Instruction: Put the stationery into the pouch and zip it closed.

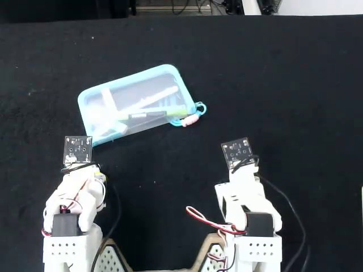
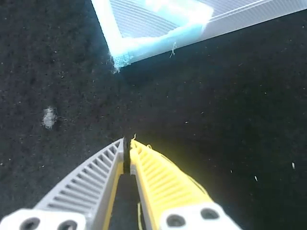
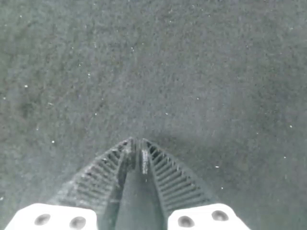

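Light-blue clear pouch [image 1: 138, 102] lying flat, tilted; stationery [image 1: 142, 103] inside — zipped.

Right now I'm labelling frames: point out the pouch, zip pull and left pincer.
pouch [image 1: 131, 80], high view, blue far rim.
zip pull [image 1: 191, 119], high view, pink cord.
left pincer [image 2: 127, 146], left wrist view, between its tips.
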